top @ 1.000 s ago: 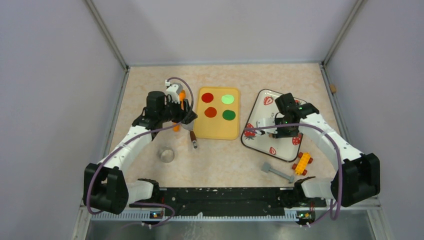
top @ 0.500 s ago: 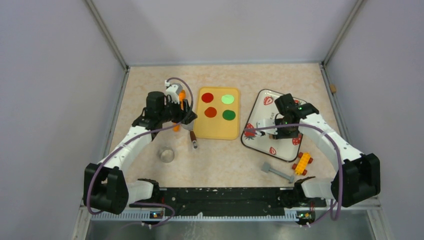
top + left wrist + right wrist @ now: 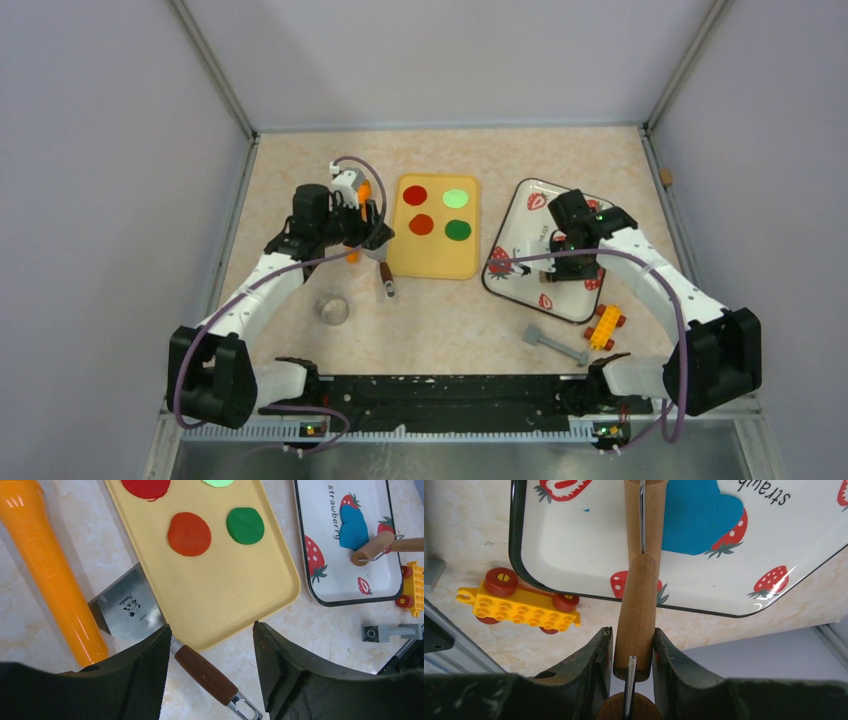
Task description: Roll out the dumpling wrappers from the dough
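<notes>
The dough [image 3: 352,527] is a flattened, irregular blue patch [image 3: 696,522] on the white strawberry tray [image 3: 574,545]. My right gripper [image 3: 633,640] is shut on the wooden handle [image 3: 636,615] of a small rolling pin. The pin's drum [image 3: 372,547] rests on the tray at the dough's near edge. In the top view the right gripper [image 3: 575,255] hangs over that tray [image 3: 525,225] and hides the dough. My left gripper [image 3: 210,635] stands open above the near corner of the yellow tray [image 3: 225,585], holding nothing. Four dumpling wrappers are in view.
The yellow tray holds red [image 3: 189,533] and green [image 3: 245,525] wrappers. A steel scraper [image 3: 127,610] with a brown handle [image 3: 205,672] lies under the left gripper, an orange tool [image 3: 47,570] beside it. A metal cup [image 3: 332,308], a grey piece [image 3: 553,344] and a yellow toy car [image 3: 519,605] lie nearer the arms.
The right gripper has edged slightly toward the near side over the strawberry tray with the rolling pin. The left arm has not moved.
</notes>
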{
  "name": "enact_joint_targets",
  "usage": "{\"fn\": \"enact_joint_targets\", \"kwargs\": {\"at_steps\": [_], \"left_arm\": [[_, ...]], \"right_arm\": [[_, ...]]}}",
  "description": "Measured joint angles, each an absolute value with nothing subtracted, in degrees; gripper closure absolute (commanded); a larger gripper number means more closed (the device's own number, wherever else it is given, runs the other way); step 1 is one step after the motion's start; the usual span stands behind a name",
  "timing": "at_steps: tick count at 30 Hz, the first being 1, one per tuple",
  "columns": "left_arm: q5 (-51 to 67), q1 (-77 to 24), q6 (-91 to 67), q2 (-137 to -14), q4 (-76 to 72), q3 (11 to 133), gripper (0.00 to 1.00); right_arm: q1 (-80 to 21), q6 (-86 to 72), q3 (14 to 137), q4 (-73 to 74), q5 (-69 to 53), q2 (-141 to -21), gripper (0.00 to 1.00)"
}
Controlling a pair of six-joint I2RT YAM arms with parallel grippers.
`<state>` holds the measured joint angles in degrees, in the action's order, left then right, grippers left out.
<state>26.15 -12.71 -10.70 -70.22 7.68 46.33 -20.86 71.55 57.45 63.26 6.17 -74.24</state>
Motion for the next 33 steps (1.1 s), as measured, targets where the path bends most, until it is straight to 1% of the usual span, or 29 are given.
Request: {"fn": "enact_joint_targets", "kwargs": {"at_steps": [7,11,16,19,23,27,31,33], "left_arm": [[26.17,-12.69,-10.85,-70.22,7.66,46.19,0.35],[26.17,-12.56,-10.85,-70.22,7.66,46.19,0.35],[26.28,-12.47,-10.83,-70.22,7.66,46.19,0.35],[26.44,-12.47,-10.79,-70.24,7.70,46.19,0.35],[26.81,-12.47,-9.87,-70.57,8.75,46.85,0.36],[27.20,-12.47,-7.38,-71.94,11.70,49.74,0.36],[27.22,-12.47,-3.36,-73.17,15.68,53.15,0.36],[27.16,-12.47,-1.28,-73.69,17.72,54.74,0.36]], "right_arm": [[-20.91,71.26,57.56,65.17,6.15,-73.91,1.00],[-21.02,70.70,59.11,70.85,5.52,-74.04,1.00],[-21.17,68.73,63.88,78.04,3.07,-78.19,1.00],[-19.46,65.98,69.73,79.55,2.22,-80.44,1.00],[-13.06,60.64,80.47,75.72,-1.83,-81.60,1.00],[-3.75,52.18,85.65,72.49,-8.01,-84.03,1.00],[6.15,45.06,89.21,76.20,-17.98,-93.32,1.00],[11.75,41.65,89.95,78.72,-24.36,-100.75,1.00]]}}
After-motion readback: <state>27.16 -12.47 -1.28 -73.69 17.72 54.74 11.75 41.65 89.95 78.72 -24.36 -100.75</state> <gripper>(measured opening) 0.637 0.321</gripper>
